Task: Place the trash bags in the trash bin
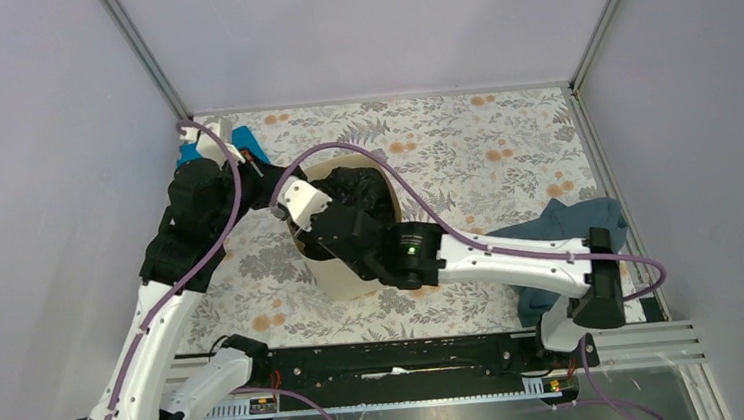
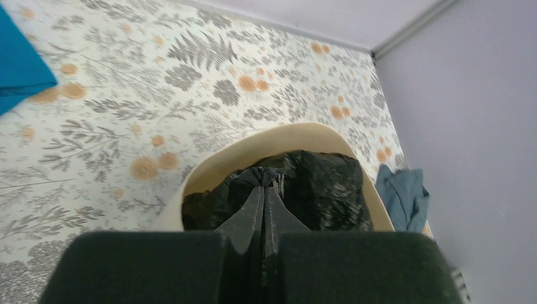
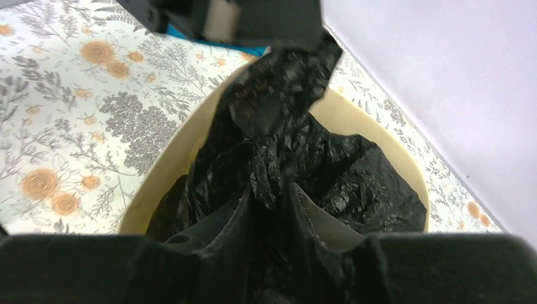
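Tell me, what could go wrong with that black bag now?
The left end effector pinches a taut strip of bag; lifting could tear it or drag it out. The right end effector is closing on it, so pulling apart might rip it. Both crowd the bin, which might tip.

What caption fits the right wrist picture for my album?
Right end effector closes on black trash bag in beige bin; left end effector holds its top.

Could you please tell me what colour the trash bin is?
The trash bin is beige, cream-coloured; clearest in the left wrist view.
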Tool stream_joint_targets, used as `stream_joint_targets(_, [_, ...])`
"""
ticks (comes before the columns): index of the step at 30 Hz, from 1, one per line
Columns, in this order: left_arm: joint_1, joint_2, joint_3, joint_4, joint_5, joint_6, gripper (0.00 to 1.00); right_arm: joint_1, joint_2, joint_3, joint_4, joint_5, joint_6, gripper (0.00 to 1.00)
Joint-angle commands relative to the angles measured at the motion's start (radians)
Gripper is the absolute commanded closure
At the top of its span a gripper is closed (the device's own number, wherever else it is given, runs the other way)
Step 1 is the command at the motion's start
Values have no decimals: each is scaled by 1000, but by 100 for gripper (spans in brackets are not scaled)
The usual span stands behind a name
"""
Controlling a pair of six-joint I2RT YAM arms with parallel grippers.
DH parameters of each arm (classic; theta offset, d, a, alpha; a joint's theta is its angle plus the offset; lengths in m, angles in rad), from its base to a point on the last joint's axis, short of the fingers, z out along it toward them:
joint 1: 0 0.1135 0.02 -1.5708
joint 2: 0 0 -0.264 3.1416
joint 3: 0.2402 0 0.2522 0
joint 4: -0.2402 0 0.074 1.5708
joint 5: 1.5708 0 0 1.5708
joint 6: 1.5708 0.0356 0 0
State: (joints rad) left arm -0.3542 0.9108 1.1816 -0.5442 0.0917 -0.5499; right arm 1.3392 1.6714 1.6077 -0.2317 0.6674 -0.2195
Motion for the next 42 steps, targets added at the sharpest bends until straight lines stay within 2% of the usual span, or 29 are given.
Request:
stream_joint_targets(1, [0, -67, -28, 39, -167, -5, 100, 3, -169, -71, 87, -74, 31, 72])
stream_joint_targets(4, [0, -116, -70, 54, -219, -18, 100, -8, -256, -152, 152, -112, 54, 88])
stream_joint_targets(8, [0, -205, -138, 40, -287, -60, 100, -94, -384, -275, 211, -262, 184, 100])
stream_joint_targets(11, [0, -296, -211, 51, -282, -75, 100, -244, -527, -446, 315, -445, 358, 100])
stream_joint_targets(14, [0, -410, -286, 101, -212, -49, 100, -337, -643, -548, 336, -516, 434, 84])
stream_joint_targets(17, [0, -496, -320, 127, -193, -48, 100, -362, -689, -541, 213, -519, 446, 83])
stream_joint_targets(19, [0, -513, -304, 108, -228, -63, 100, -363, -707, -525, 118, -476, 469, 80])
stream_joint_targets(21, [1, -505, -272, 73, -265, -79, 100, -363, -712, -489, -4, -384, 515, 63])
stream_joint_targets(23, [0, -506, -266, 113, -210, -60, 100, -363, -675, -415, -165, -360, 555, 45])
stream_joint_targets(24, [0, -517, -270, 141, -179, -56, 100, -362, -645, -365, -241, -414, 563, 37])
stream_joint_targets(27, [1, -525, -280, 190, -121, -47, 100, -357, -577, -229, -404, -647, 605, 30])
stream_joint_targets(30, [0, -513, -267, 187, -99, -43, 100, -315, -596, -228, -377, -739, 690, 14])
stream_joint_targets(32, [0, -511, -262, 187, -96, -41, 100, -289, -572, -195, -361, -750, 735, 9])
stream_joint_targets(34, [0, -511, -257, 188, -96, -37, 100, -207, -513, -133, -365, -651, 743, 8])
stream_joint_targets(37, [0, -513, -252, 187, -96, -35, 100, -41, -383, 12, -416, -289, 719, 7])
stream_joint_targets(40, [0, -516, -251, 187, -96, -34, 100, -1, -194, 220, -586, 24, 732, 8])
stream_joint_targets(42, [0, -517, -243, 181, -79, -27, 100, 9, -56, 372, -730, 214, 764, 13])
